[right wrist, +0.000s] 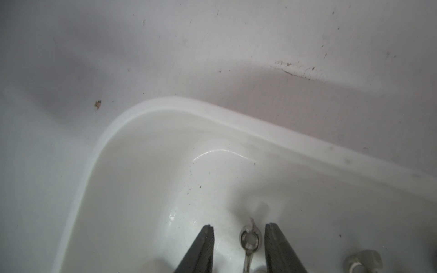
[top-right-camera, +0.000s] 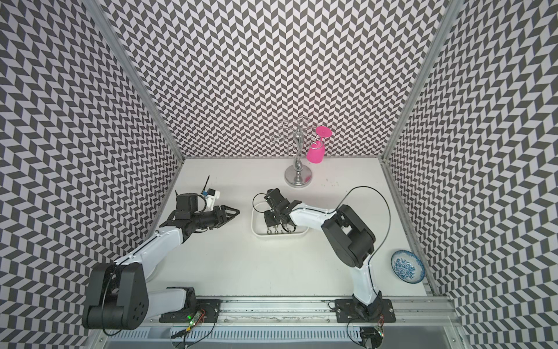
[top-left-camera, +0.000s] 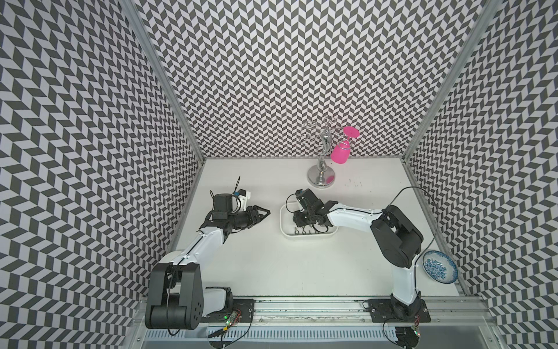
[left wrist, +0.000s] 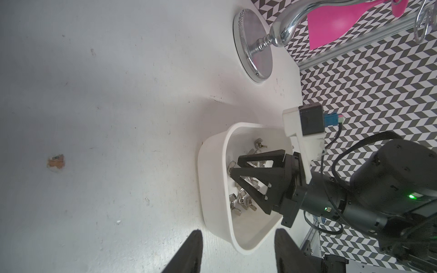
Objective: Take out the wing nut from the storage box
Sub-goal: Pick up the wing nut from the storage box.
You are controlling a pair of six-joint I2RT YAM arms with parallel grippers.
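Right hand [right wrist: 239,226] is down inside the shallow white plastic storage box [top-left-camera: 283,223] at mid-desk, fingers parted on either side of a small silver metal wing nut [right wrist: 250,238] sitting on the box floor, not clamped on it. More loose wing nuts [left wrist: 243,201] lie scattered nearby. Left hand [top-left-camera: 267,214] hovers over the white desk [top-left-camera: 256,266] beside the box, spread apart, carrying nothing.

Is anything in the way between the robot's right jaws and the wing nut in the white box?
No, nothing I can see. In the right wrist view the right jaws stand open inside the box, one wing nut lying right between them, not yet pinched.
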